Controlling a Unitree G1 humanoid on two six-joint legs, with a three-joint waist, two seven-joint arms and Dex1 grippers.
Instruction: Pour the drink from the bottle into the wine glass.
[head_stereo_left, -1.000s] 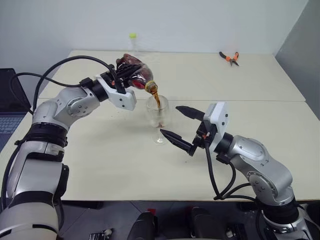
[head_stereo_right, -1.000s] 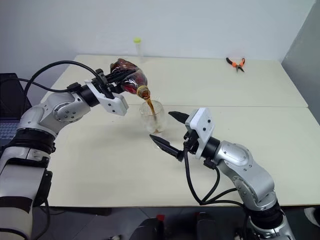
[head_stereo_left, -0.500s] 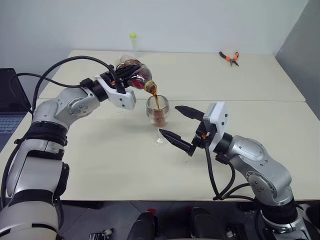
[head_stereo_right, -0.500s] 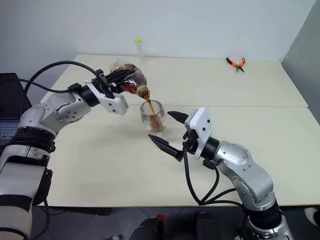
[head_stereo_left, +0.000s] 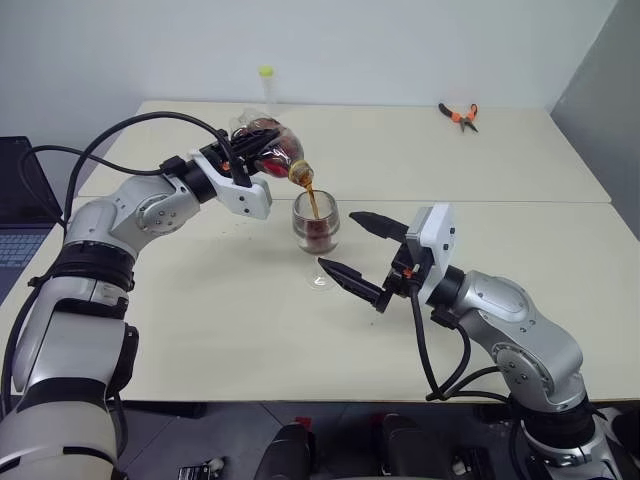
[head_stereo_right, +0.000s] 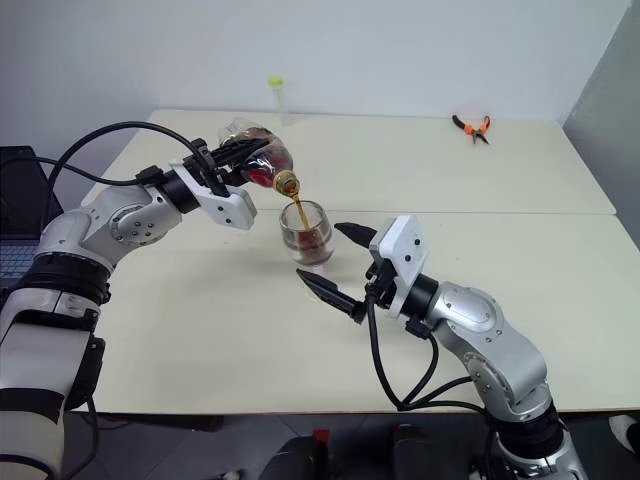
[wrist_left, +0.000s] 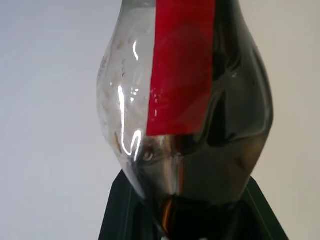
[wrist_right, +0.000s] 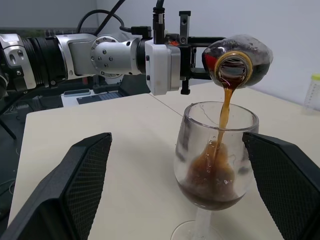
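My left gripper (head_stereo_left: 252, 152) is shut on the bottle (head_stereo_left: 274, 153), holding it tilted with its open mouth down over the wine glass (head_stereo_left: 316, 226). A thin stream of dark drink (head_stereo_left: 312, 200) falls into the bowl, and brown liquid sits in its lower part (wrist_right: 212, 182). The left wrist view has the bottle (wrist_left: 185, 100) close up, with a red band and dark liquid inside. My right gripper (head_stereo_left: 337, 240) is open, its two fingers standing on either side of the glass without touching it. The glass stands upright on the table (head_stereo_left: 200, 320).
Orange-handled pliers (head_stereo_left: 458, 114) lie at the table's far right. A thin clear tube with a yellow top (head_stereo_left: 265, 85) stands at the far edge behind the bottle. A laptop (head_stereo_left: 15, 200) sits off the table's left side.
The drink keeps pouring and its level in the glass has risen. Both arms have stayed in place.
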